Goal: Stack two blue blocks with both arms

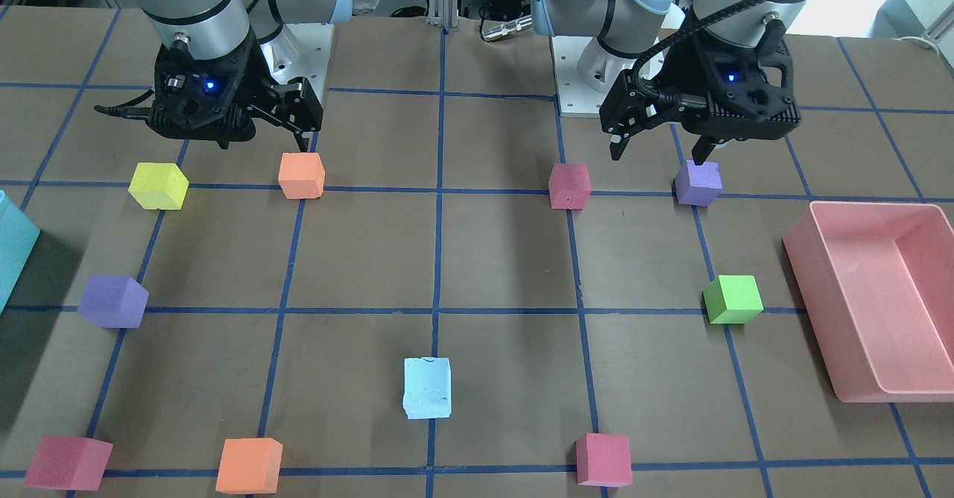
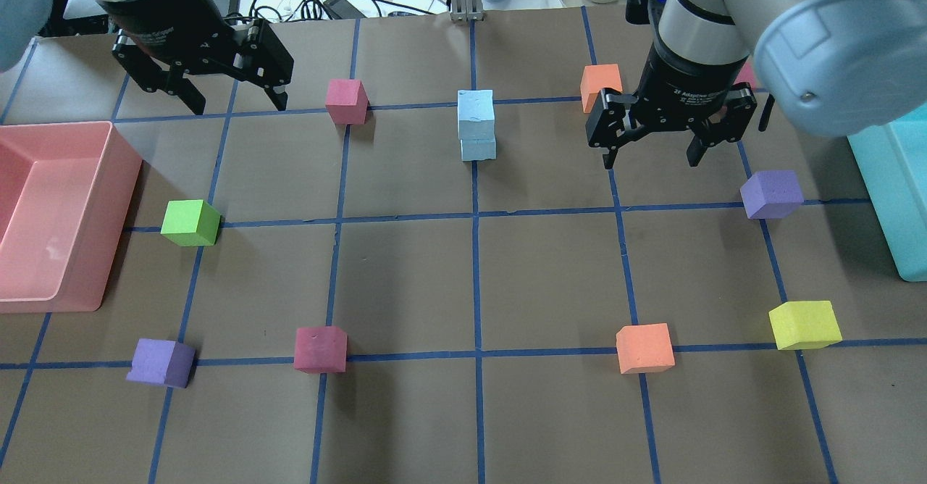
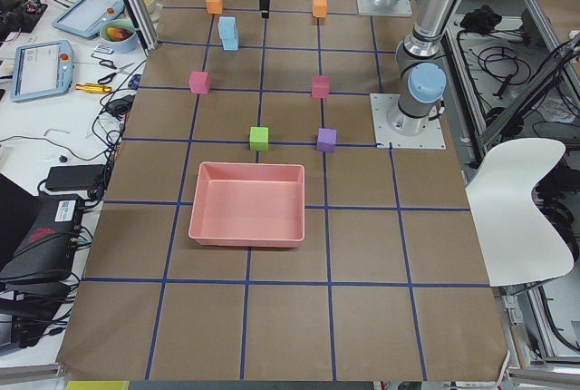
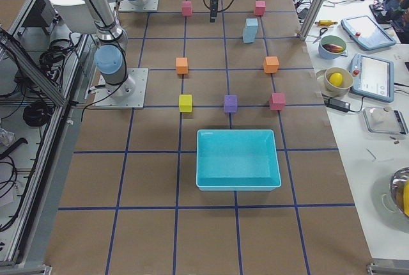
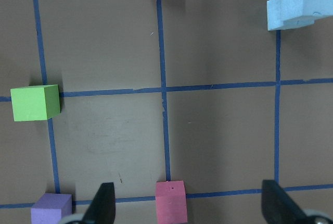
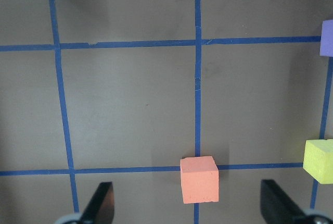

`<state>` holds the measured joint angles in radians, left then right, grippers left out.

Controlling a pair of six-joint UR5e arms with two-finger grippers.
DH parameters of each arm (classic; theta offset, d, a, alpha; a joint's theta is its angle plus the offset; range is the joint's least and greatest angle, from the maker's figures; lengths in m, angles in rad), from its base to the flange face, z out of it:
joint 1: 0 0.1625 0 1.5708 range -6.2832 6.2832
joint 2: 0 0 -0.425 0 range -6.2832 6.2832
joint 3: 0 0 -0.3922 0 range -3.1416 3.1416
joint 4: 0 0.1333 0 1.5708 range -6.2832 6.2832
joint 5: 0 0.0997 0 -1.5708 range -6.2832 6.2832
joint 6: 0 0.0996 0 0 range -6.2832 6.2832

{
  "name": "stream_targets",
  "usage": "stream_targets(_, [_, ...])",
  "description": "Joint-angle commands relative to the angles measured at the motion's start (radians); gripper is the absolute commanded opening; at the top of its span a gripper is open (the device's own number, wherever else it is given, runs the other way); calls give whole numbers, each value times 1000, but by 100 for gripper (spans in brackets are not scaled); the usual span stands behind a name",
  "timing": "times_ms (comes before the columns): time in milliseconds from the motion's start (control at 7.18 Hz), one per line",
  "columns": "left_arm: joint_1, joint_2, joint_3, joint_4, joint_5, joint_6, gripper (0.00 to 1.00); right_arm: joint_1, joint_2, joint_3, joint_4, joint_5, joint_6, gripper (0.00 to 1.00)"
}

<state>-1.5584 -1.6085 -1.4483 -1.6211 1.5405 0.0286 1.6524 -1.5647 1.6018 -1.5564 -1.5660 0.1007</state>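
The two pale blue blocks stand stacked, one (image 2: pixel 476 113) on top of the other (image 2: pixel 479 148), on the table's centre line on the side far from the robot. The stack also shows in the front view (image 1: pixel 428 388) and at the top right of the left wrist view (image 5: pixel 299 2). My left gripper (image 2: pixel 237 107) is open and empty, raised high above the table. My right gripper (image 2: pixel 651 164) is open and empty too, also raised. Both are well apart from the stack. In the front view the left gripper (image 1: pixel 659 156) is on the right and the right gripper (image 1: pixel 264 144) on the left.
A pink bin (image 2: pixel 123 180) stands at the table's left end and a teal bin (image 2: pixel 891 194) at its right end. Green (image 2: pixel 190 222), purple (image 2: pixel 772 194), maroon (image 2: pixel 320 348), orange (image 2: pixel 644 348) and yellow (image 2: pixel 804 324) cubes are scattered around.
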Motion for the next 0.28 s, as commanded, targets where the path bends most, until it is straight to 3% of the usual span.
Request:
stream_targets(0, [3,6,-7,47,4,-13,100,6,81,-63,-77,45,11,100])
stream_targets(139, [3,7,-9,47,4,-12,100,18,113,-116,-58,41,11,100])
